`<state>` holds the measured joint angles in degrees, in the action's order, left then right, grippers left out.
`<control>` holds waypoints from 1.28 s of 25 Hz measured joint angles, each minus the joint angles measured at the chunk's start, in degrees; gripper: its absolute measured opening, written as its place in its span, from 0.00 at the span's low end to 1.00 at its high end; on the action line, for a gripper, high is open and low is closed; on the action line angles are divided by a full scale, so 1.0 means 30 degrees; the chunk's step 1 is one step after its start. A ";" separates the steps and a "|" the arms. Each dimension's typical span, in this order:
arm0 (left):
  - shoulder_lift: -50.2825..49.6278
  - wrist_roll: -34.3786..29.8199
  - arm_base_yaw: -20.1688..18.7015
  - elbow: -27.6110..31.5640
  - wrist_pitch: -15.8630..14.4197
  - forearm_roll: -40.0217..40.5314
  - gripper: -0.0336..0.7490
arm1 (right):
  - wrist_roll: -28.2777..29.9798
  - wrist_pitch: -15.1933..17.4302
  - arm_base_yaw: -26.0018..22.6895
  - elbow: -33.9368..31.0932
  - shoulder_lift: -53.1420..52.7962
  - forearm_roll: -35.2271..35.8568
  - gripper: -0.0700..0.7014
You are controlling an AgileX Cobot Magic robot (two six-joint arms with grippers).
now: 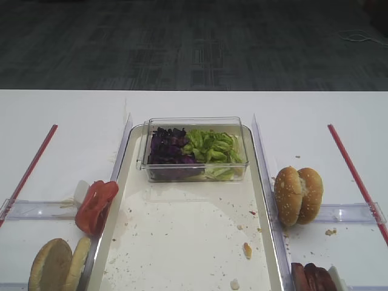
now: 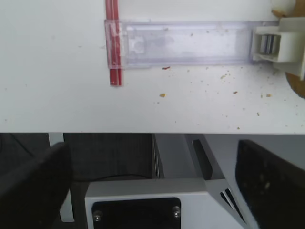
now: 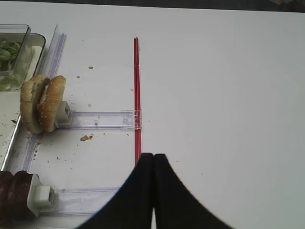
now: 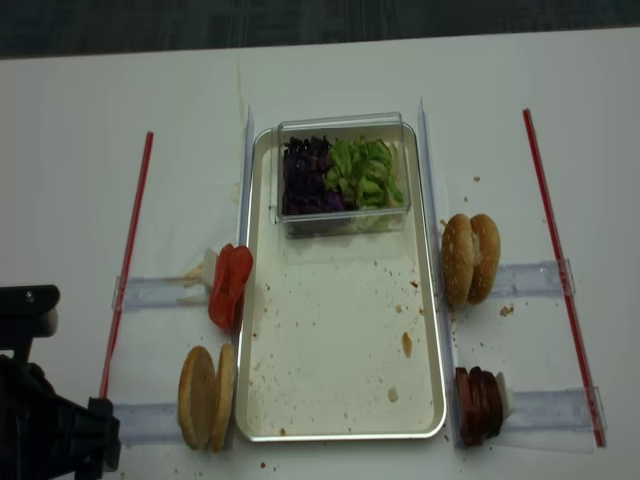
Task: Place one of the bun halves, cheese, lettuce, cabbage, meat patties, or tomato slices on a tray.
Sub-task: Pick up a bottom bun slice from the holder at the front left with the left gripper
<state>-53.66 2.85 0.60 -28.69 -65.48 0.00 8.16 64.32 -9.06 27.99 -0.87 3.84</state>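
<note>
My left gripper (image 2: 152,181) hangs wide apart off the table edge, my right gripper (image 3: 153,164) pressed together, so the floppy bright red tomato slices (image 4: 229,286) beside the long silvery metal tray (image 4: 340,420) could slump or tear if pinched carelessly.

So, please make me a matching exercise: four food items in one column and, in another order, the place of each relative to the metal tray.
Items:
1. tomato slices
2. cabbage
3. meat patties
4. seeded bun pair

Places, as seen in the overhead view:
A. outside the tray, by its lower right corner
B. in the clear plastic box, left half
C. outside the tray's left rim, upright
D. outside the tray's right rim, around mid-length

Pairs: 1-C, 2-B, 3-A, 4-D
</note>
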 joint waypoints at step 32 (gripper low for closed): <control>-0.2937 0.0773 -0.3192 -0.4021 0.0304 -0.1958 0.90 | 0.0000 0.0000 0.0000 0.0000 0.0000 0.0000 0.48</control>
<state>-62.47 5.17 -8.98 -40.76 -64.57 -5.87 8.16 64.32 -9.06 27.99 -0.87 3.84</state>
